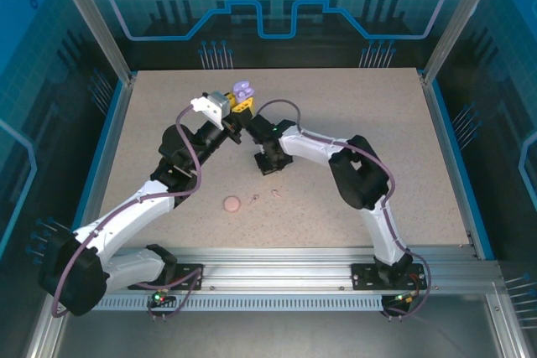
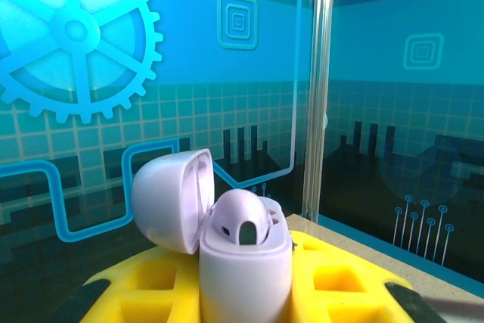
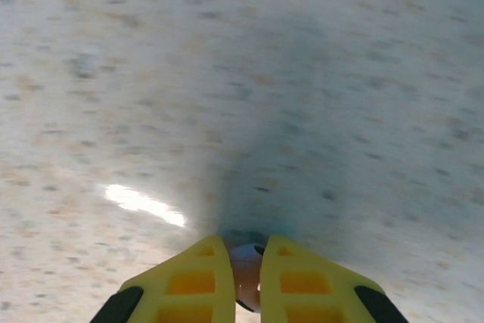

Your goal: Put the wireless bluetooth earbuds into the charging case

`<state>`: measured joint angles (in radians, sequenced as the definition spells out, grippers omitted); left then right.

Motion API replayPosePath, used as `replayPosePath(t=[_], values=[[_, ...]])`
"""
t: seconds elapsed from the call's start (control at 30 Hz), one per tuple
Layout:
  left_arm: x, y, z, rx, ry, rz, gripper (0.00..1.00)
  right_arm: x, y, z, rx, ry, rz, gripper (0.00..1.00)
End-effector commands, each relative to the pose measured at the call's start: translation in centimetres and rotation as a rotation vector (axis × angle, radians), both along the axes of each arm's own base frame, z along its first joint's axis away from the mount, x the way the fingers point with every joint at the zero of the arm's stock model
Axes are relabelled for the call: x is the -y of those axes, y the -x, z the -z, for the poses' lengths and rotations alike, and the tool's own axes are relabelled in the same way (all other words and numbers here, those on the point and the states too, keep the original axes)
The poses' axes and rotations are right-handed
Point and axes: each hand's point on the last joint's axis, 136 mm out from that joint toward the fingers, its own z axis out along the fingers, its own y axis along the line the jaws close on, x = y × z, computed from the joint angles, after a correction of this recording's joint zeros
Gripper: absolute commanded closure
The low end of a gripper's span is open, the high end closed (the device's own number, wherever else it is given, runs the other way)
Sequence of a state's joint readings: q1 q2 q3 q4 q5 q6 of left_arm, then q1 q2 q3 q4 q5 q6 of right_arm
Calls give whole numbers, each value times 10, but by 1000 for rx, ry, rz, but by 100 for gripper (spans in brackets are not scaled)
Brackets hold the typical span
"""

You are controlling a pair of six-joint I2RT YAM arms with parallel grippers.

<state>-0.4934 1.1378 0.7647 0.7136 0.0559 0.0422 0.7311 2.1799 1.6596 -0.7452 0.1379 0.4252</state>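
Right gripper (image 1: 268,167) points straight down at the middle of the table (image 1: 386,132), just beyond the things nearest the arm bases. These are a pink case (image 1: 232,204), shut and lying flat, and two pale pink earbuds (image 1: 254,199) loose beside it on its right, all well clear of both arms. In the wrist view its yellow fingers (image 3: 189,281) are pinched almost together on a small pale object, probably a lavender earbud (image 3: 247,271), though blur hides its shape. The tips sit close above the tabletop, which fits a pick from the surface.

Farther out, the left gripper (image 1: 240,106) is clamped on the body of the lavender case (image 2: 246,270). It holds the case off the table with the lid (image 2: 172,200) swung back and the mouth facing up, so the wells are offered to a bud coming from above. The next move, I judge, is to lift the earbud and carry it over that mouth. Room is not tight there, because the right arm's wrist lies well below the left fingers, but a descent from above looks safer than a sideways approach. Beyond the case, bare table runs to the far edge. Both sides also lie open out to the blue rim (image 1: 440,123).
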Motion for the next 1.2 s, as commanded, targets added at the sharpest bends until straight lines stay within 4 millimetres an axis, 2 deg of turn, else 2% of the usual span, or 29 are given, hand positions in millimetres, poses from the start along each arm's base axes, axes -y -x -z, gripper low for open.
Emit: replayPosePath(t=[0.0, 0.17, 0.27, 0.37, 0.47, 0.6, 0.83, 1.0, 1.17], values=[[-3, 4, -14, 26, 30, 6, 100, 18, -7, -12, -1, -67, 114, 92], [-2, 5, -11, 24, 28, 16, 100, 48, -12, -19, 5, -131, 231, 92], [-1, 6, -9, 21, 24, 25, 100, 61, -15, -39, 45, -190, 286, 92], [1, 7, -8, 19, 22, 36, 100, 70, -17, -69, 99, -259, 323, 92], [3, 8, -6, 17, 21, 52, 100, 76, -18, -111, 176, -338, 335, 92], [8, 10, -4, 15, 17, 79, 100, 81, -15, -179, 299, -466, 327, 92], [20, 16, 1, 17, 8, 140, 100, 90, 8, -304, 513, -698, 295, 91], [40, 20, 8, 30, -36, 180, 100, 89, 29, -367, 582, -855, 255, 91], [57, 23, 12, 42, -50, 216, 100, 82, 45, -406, 598, -1000, 213, 90]])
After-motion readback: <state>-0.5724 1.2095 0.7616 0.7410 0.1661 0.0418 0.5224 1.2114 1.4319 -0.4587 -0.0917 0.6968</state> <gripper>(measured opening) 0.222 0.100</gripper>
